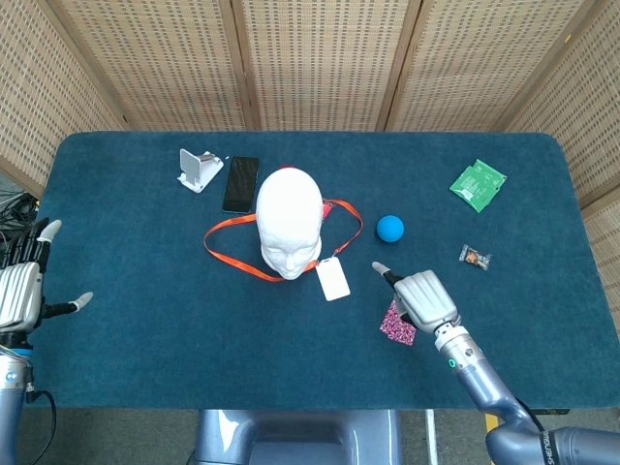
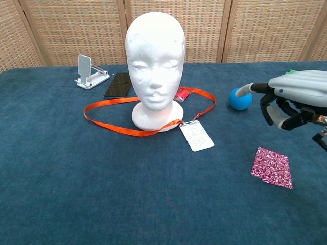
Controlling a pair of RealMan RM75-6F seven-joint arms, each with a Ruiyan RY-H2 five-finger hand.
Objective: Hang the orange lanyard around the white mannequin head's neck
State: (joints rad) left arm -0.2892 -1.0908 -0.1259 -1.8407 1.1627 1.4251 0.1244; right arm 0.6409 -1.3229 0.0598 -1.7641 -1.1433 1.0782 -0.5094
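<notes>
- Head view: the right hand point(image 1: 423, 298) hangs palm-down over the table point(image 1: 145, 320), holding nothing, one finger stretched toward the mannequin and the rest loosely apart.
- Just under and behind it lies a pink patterned packet point(image 1: 396, 325), partly covered by the hand.
- The blue ball point(image 1: 390, 228) sits a little beyond the hand, toward the far side.
- The white mannequin head point(image 1: 288, 222) stands upright to the hand's left, and the orange lanyard point(image 1: 232, 253) lies in a loop on the table around its base, down low rather than up on the neck; its white badge point(image 1: 332, 279) rests between the base and the right hand.
- The left hand point(image 1: 19, 291) is at the table's left edge, well apart from everything, fingers spread and holding nothing.
- A small snack wrapper point(image 1: 475, 257) and a green packet point(image 1: 478, 184) lie beyond the right hand on its right.
- A black phone point(image 1: 240, 183) and white stand point(image 1: 200, 170) sit beyond the mannequin.
- Chest view: the right hand point(image 2: 294, 99) hovers above the cloth with fingers curled downward and apart, grasping nothing; the ball point(image 2: 238, 100) is just beside its fingertip, the pink packet point(image 2: 272, 167) below it.
- The lanyard point(image 2: 110, 124) rings the mannequin's point(image 2: 155, 61) base, well left of the hand.
</notes>
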